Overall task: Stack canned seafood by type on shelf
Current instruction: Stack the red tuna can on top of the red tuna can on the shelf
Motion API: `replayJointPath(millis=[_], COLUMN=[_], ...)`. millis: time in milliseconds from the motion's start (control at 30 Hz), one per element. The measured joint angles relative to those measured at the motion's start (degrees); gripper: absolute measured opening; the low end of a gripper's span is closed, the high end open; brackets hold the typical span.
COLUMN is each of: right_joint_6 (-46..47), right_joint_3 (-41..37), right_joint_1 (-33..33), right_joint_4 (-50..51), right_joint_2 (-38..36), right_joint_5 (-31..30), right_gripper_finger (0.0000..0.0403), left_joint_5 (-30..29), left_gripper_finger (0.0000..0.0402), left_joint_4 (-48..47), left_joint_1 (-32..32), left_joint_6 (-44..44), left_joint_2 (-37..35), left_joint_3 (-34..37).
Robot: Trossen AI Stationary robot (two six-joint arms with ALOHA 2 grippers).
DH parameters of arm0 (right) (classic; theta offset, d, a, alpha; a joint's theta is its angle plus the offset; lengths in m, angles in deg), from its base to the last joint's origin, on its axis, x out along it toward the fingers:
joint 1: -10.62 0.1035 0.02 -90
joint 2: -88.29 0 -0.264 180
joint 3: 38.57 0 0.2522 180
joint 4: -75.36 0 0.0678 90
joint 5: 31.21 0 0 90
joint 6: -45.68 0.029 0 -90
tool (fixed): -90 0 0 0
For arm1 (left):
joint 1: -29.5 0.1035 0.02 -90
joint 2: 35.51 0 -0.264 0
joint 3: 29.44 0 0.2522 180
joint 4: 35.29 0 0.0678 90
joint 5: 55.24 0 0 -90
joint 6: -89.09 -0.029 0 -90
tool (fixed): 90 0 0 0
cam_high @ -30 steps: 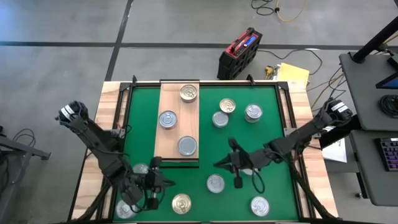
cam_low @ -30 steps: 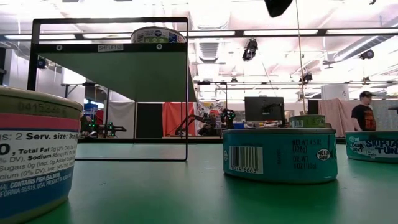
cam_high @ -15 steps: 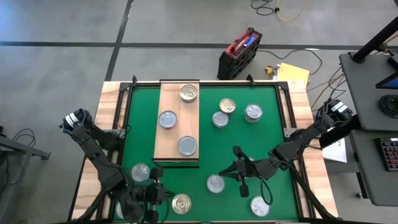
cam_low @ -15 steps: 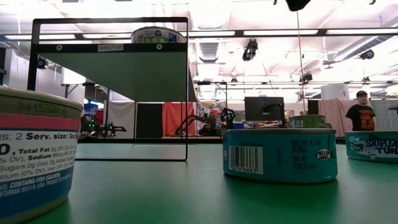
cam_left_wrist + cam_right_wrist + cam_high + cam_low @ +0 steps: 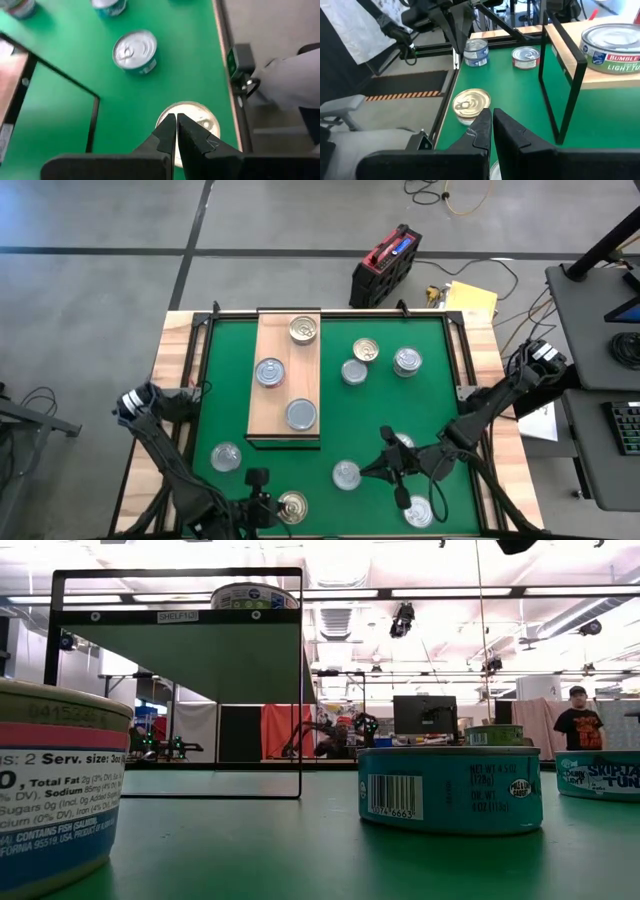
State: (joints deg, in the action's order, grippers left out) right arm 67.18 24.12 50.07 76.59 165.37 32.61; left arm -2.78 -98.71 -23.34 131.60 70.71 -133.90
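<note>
The shelf (image 5: 284, 350), a light wooden board on a black frame, carries three tins: one gold-lidded (image 5: 303, 330) and two silver (image 5: 269, 372) (image 5: 301, 414). More tins stand on the green mat. Among them are a silver one (image 5: 226, 457), a silver one (image 5: 346, 475) and a gold-lidded one (image 5: 292, 506) near the front edge. My left gripper (image 5: 268, 496) is shut and hangs over the gold-lidded tin (image 5: 192, 117), its fingertips (image 5: 171, 120) above the lid's edge. My right gripper (image 5: 384, 465) is shut above the mat, pointing toward that same tin (image 5: 471, 104).
Three tins (image 5: 365, 350) (image 5: 353, 371) (image 5: 406, 361) cluster on the mat right of the shelf. Another tin (image 5: 417, 512) stands at the front right. The shelf's black frame leg (image 5: 570, 100) stands near my right gripper. A person (image 5: 578, 725) stands far behind the table.
My left gripper has moved toward the table's near edge and a little right, tipping further down, and now stands over the gold-lidded tin. My right gripper has drifted toward the near edge and right while rolling. Both stay shut; no tin has moved.
</note>
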Motion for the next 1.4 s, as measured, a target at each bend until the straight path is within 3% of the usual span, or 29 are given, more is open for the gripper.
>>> replayJointPath(millis=[433, 633, 800, 1400], right_joint_6=[1.1, 1.0, 0.8, -1.5], right_joint_3=[-0.1, -0.3, -0.4, -1.4], right_joint_1=[0.1, 0.1, 0.0, 0.0], right_joint_4=[3.5, 3.7, 3.7, 3.7], right_joint_2=[0.0, 0.0, 0.0, 0.0], right_joint_5=[-1.3, -1.3, -2.4, -4.5], right_gripper_finger=[0.0009, 0.0009, 0.0009, 0.0009], left_joint_5=[9.4, 18.4, 20.7, 24.7], left_gripper_finger=[0.0000, 0.0000, 0.0000, 0.0000], left_joint_4=[-6.0, -13.6, -20.3, -28.6], left_joint_1=[0.0, 0.0, 0.0, -2.0], left_joint_6=[14.9, 25.2, 30.8, 33.1], left_joint_2=[2.2, 2.2, 2.2, 2.1], left_joint_3=[-1.5, -1.4, -1.4, 3.8])
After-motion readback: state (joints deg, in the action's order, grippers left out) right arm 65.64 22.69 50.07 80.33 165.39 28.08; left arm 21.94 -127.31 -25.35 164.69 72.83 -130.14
